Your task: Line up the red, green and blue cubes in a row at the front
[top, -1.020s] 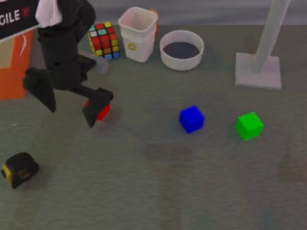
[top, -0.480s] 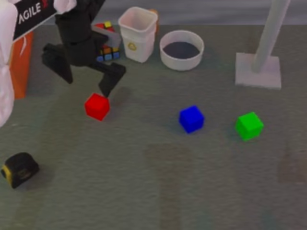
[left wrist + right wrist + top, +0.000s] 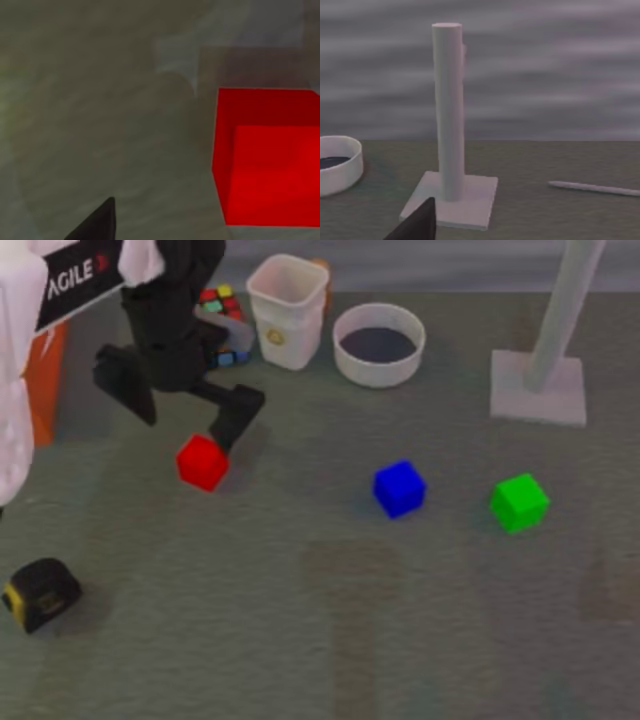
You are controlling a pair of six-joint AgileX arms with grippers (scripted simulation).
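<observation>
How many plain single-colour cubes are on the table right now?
3. The red cube sits at the table's left by the open left gripper, the blue cube near the middle, the green cube to the right. None appears hidden.

"AGILE" in white letters stands on the left arm's (image 3: 75,280) black band; the bin (image 3: 287,310) bears a recycling sign.
</observation>
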